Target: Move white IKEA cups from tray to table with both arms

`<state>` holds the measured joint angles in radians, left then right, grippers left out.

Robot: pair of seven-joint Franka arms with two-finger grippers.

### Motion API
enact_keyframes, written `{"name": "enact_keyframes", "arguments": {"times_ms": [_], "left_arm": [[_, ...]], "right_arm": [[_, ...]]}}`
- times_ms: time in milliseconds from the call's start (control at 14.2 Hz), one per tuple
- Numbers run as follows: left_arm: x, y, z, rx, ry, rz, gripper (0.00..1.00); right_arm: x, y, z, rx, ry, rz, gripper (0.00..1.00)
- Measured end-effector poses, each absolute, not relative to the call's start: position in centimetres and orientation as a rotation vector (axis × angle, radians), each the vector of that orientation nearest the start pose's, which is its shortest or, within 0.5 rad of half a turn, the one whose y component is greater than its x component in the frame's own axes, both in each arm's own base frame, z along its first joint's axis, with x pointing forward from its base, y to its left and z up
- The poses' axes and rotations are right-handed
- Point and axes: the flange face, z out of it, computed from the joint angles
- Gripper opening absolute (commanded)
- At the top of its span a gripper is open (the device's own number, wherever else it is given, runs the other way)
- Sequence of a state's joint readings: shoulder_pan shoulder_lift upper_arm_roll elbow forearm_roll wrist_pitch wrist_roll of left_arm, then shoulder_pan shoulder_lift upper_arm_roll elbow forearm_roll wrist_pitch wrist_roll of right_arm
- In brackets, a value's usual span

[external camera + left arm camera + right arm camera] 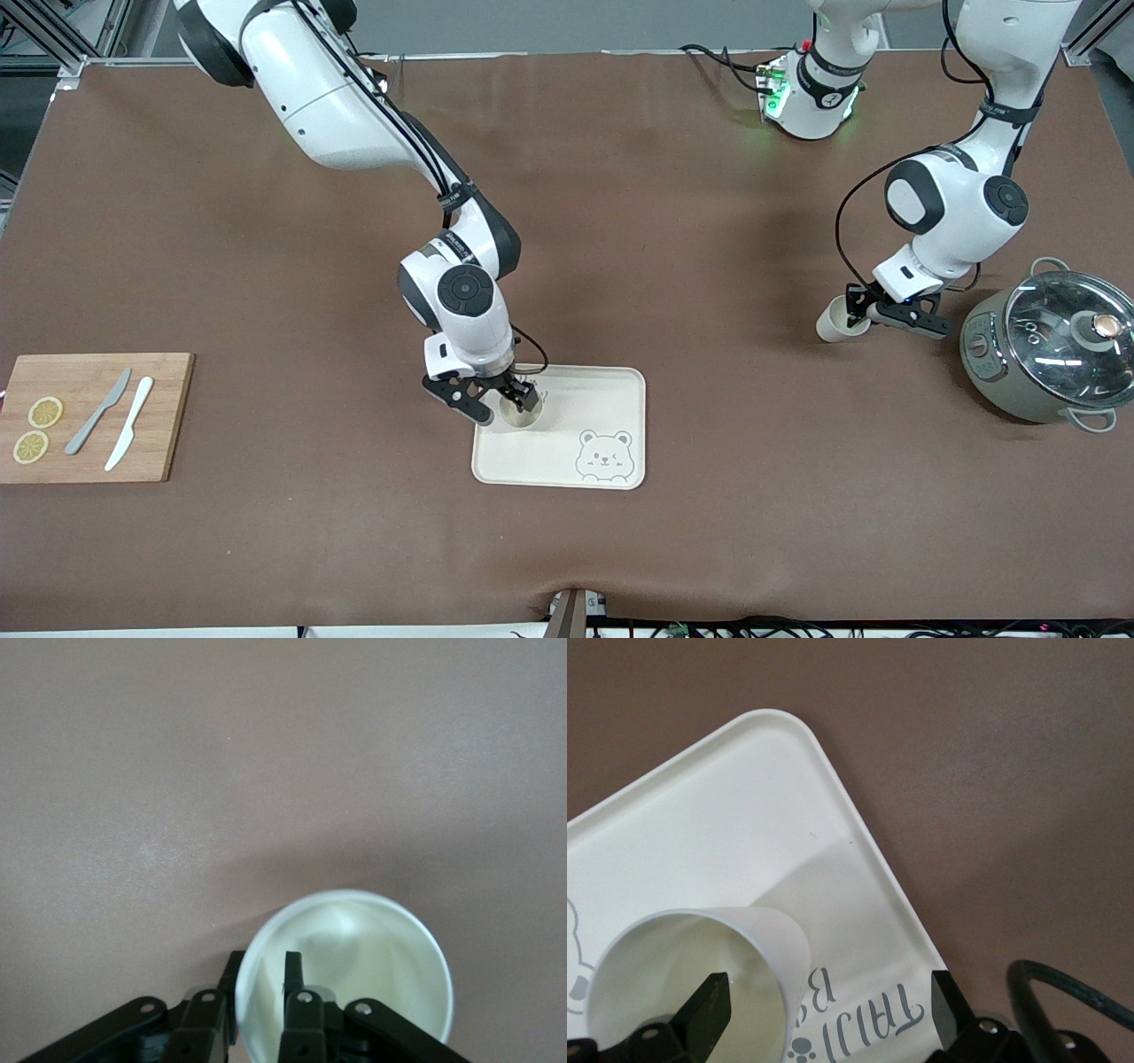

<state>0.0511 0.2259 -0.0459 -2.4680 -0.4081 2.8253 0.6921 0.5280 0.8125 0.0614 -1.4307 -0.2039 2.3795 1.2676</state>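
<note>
One white cup (521,413) stands upright on the cream bear tray (611,390), in the corner toward the right arm's end and the robots. My right gripper (516,399) is open over it, one finger (709,1010) inside the cup (691,983) and the other (943,1005) outside, well apart. The second white cup (834,322) is at the table mat near the pot, slightly tilted. My left gripper (864,310) is slightly open around its rim (345,974), one finger (292,974) inside and one (232,979) outside. I cannot tell whether this cup touches the mat.
A grey-green pot with a glass lid (1050,346) stands beside the left gripper, toward the left arm's end. A wooden cutting board (89,381) with two lemon slices and two knives lies at the right arm's end. The tray's bear drawing (604,455) is nearer the camera.
</note>
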Motion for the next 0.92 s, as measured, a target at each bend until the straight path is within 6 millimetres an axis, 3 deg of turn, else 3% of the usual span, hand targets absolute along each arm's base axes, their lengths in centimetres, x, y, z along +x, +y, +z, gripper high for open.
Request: {"name": "enact_keyframes", "arguments": {"times_ms": [141,282,352,423,704,915], "left_arm": [[48.97,2.22,21.44,-3.194,0.489,-0.292,0.37],[48.99,2.25,21.11,-3.187,0.486,-0.299,0.47],[48.99,2.24,20.98,-3.186,0.486,-0.3,0.69],[49.0,2.21,20.93,-3.184,0.486,-0.302,0.84],[49.04,2.15,20.98,-3.182,0.488,-0.306,0.87],[49.2,2.15,21.14,-3.181,0.487,-0.314,0.87]], "right_arm": [[62.14,40.2,22.28,-2.962,0.855,-0.263,0.56],[62.15,40.21,22.3,-2.961,0.855,-0.263,0.36],[62.15,40.21,22.31,-2.961,0.855,-0.264,0.29],[62.16,40.21,22.32,-2.961,0.855,-0.264,0.2],[62.21,40.24,22.42,-2.959,0.855,-0.266,0.02],[62.26,40.28,22.5,-2.956,0.854,-0.27,0.0]]}}
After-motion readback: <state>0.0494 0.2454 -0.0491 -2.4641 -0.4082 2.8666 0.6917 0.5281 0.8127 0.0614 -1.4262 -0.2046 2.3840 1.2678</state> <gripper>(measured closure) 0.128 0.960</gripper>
